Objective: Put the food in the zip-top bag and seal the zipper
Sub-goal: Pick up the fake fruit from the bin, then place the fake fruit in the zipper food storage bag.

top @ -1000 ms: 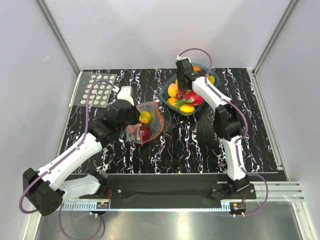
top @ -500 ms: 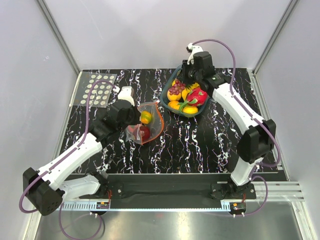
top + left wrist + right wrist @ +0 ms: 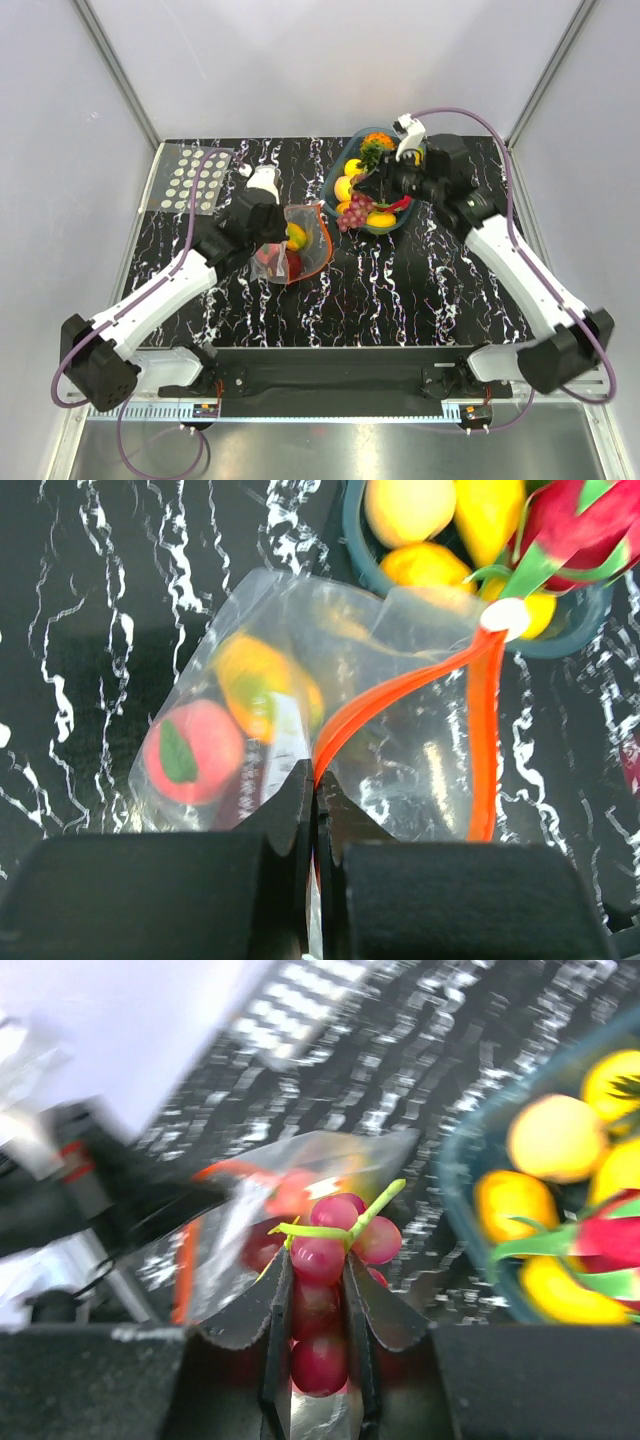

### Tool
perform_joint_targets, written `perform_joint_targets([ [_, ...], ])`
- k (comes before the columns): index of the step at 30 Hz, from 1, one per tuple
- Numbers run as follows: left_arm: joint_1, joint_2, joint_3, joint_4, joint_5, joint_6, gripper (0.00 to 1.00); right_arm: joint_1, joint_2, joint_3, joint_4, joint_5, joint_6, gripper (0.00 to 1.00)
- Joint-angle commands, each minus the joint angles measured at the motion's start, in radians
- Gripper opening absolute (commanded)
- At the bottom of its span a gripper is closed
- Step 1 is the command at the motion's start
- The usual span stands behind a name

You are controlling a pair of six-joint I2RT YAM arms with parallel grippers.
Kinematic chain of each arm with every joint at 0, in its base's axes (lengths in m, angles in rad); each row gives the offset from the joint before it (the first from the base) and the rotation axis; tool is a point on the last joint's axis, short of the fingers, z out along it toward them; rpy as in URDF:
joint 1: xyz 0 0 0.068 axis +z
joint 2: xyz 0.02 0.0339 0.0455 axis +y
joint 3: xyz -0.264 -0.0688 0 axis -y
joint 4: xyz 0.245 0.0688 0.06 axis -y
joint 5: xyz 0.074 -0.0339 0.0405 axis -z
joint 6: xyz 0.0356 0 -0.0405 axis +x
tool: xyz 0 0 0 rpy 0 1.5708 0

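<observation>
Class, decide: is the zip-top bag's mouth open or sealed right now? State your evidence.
Open. The two red-orange tracks of the zipper stand apart in a loop, and the left gripper pinches one lip of the zip-top bag.

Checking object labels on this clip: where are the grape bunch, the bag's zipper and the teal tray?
grape bunch [image 3: 335,1210], right wrist view, on its topmost grape.
zipper [image 3: 400,685], left wrist view, on the middle of the orange strip.
teal tray [image 3: 358,550], left wrist view, on its rim beside the bag.

One zip-top bag [image 3: 400,770] is holding three toy fruits [image 3: 192,760]; one grape bunch [image 3: 322,1300] is hanging at one teal tray's [image 3: 585,630] eight o'clock; one dotted sheet [image 3: 196,178] is lying flat.
</observation>
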Motion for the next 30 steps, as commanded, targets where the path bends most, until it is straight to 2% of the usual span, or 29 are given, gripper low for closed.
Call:
perform_joint_targets([
  [1,-0.004,0.024,0.090,0.001,-0.004,0.015,0.00,0.034,-0.100,-0.068,0.130,-0.125,0.044,0.22],
  [10,-0.019,0.058,0.182,-0.060,0.074,-0.013,0.00,0.164,-0.138,-0.177,0.252,-0.005,0.001,0.21],
  [14,-0.024,0.045,0.192,-0.062,0.144,-0.046,0.00,0.190,-0.100,-0.205,0.347,0.018,0.024,0.20],
  [18,-0.025,0.025,0.205,-0.065,0.232,-0.091,0.00,0.233,-0.042,-0.205,0.346,0.058,-0.013,0.19],
  [21,-0.025,0.000,0.186,-0.041,0.304,-0.147,0.00,0.250,-0.031,-0.237,0.378,0.096,-0.022,0.19],
  [26,-0.027,-0.044,0.081,0.119,0.402,-0.262,0.00,0.261,-0.049,-0.330,0.427,0.107,-0.005,0.20],
  [30,-0.028,-0.025,0.064,0.159,0.437,-0.275,0.00,0.261,-0.025,-0.384,0.478,0.064,0.040,0.23],
])
